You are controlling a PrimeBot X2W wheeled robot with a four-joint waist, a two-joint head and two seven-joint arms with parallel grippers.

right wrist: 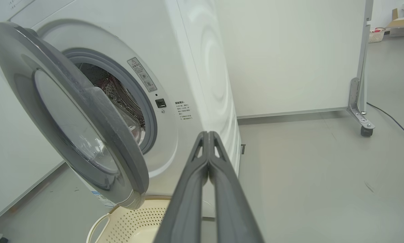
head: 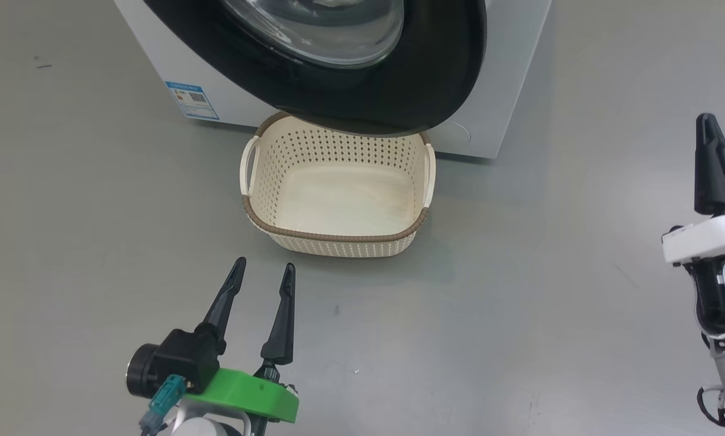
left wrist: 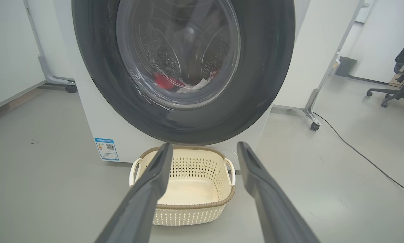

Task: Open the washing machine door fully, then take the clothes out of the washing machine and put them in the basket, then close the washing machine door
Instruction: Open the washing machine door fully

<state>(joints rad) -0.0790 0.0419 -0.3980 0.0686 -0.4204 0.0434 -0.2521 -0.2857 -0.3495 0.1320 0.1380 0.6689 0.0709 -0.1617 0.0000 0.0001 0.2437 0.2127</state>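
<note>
- Door [right wrist: 70, 118] stands part-open. Its free edge, and the gap between it and the washer [right wrist: 202, 67], face the right gripper [right wrist: 208, 133] and lie left of the fingertips in the right wrist view.
- Right gripper: fingers pressed together, holding nothing, clear of the door.
- Left gripper [head: 264, 264]: fingers spread wide, empty, facing the door's glass front.
- Judgement: right arm is nearer the free edge and better placed to swing it wider.
- Clothes [left wrist: 166, 82] lie in the drum; basket [head: 338, 235] sits on the floor beneath the door.
</note>
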